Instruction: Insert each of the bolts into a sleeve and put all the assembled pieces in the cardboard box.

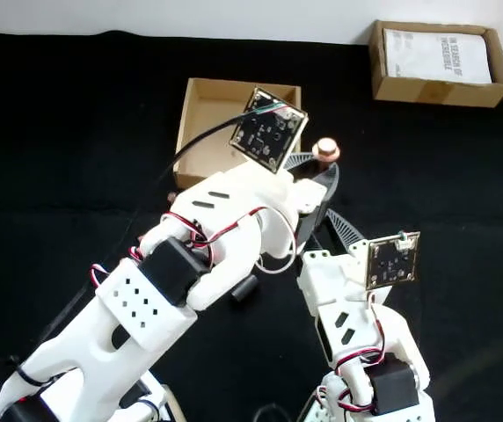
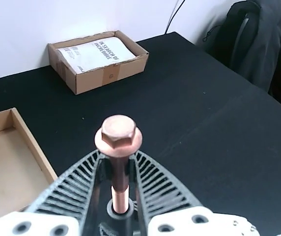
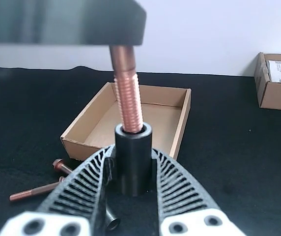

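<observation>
Currently the copper bolt is pinched just under its head by the left gripper. Its threaded end sits in the mouth of the black sleeve, which the right gripper clamps upright above the table, in front of the open cardboard box. The shank looks slightly off the bore's line, so I judge the threads could catch on the rim and jam. Pushing harder might twist the sleeve in the ribbed fingers or slide the bolt in its grip. If either gripper releases early, the piece would probably drop among the loose bolts and the spare sleeve, not into the box.
</observation>
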You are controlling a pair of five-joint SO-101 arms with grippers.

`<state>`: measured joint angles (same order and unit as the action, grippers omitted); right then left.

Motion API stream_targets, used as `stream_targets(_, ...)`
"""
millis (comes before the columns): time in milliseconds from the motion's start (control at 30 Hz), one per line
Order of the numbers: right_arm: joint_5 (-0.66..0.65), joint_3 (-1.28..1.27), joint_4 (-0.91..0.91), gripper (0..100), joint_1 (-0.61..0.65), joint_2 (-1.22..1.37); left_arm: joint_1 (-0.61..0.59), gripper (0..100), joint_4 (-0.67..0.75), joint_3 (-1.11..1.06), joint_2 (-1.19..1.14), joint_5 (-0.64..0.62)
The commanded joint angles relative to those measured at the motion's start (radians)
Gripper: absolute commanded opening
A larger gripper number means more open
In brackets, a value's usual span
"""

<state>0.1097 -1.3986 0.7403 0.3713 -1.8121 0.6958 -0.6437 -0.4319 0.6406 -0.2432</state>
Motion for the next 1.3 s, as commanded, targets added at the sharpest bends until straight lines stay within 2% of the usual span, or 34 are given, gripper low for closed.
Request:
stream_targets(0,-0.009,0.008,-0.021,0.6,-0.013,-0.015,0.027,1,0.023,-0.007,0.025,-0.008)
stream_targets(267,-0.011,0.015,-0.021,0.6,-0.013,-0.015,0.027,1,0.023,-0.153,0.035,-0.008)
stream_targets(500,-0.011,0.015,-0.021,0.6,-0.015,-0.015,0.024,2,0.023,-0.174,0.033,-0.006)
stream_targets(567,-0.011,0.016,-0.021,0.6,-0.015,-0.015,0.021,9,-0.002,-0.173,0.035,-0.006)
stream_targets(700,-0.011,0.018,-0.021,0.6,-0.015,-0.015,0.021,29,-0.155,-0.136,0.035,-0.012)
stream_targets(767,-0.011,0.018,-0.021,0.6,-0.015,-0.015,0.021,33,-0.232,-0.108,0.035,-0.012)
stream_targets(1067,-0.011,0.018,-0.021,0.6,-0.015,-0.015,-0.018,27,-0.476,0.061,0.042,-0.005)
stream_targets(1267,-0.011,0.019,-0.021,0.6,-0.015,-0.012,-0.024,22,-0.615,0.163,0.191,0.003)
